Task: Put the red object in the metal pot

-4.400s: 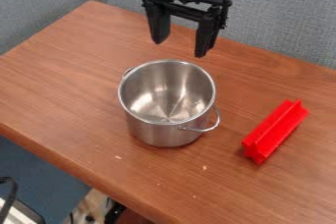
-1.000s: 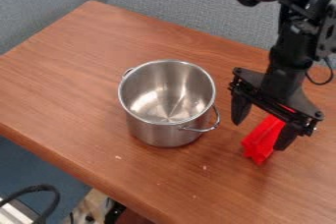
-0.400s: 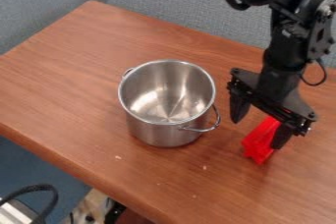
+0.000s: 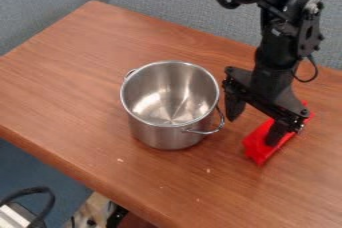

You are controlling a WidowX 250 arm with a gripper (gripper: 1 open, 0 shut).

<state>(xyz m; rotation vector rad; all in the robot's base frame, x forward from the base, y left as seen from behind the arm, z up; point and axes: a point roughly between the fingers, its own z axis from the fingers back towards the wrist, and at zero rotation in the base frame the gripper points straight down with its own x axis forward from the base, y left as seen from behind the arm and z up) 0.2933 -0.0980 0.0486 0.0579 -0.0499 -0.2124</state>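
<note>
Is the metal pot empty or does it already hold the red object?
Empty. The metal pot stands upright with its bare shiny bottom showing; the red object lies on the table beside it, under the open gripper.

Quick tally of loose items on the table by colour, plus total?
Red: 1, the bright red ridged plastic block, lying on the wooden table under the open jaws of the black gripper.
Silver: 1, the shiny stainless-steel pot with a thin wire handle, upright and empty.
Total: 2

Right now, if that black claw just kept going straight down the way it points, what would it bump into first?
Probably the bright red ridged plastic block on the wooden table. The open black gripper has one finger over its middle, though depth is hard to judge from this one view.
</note>
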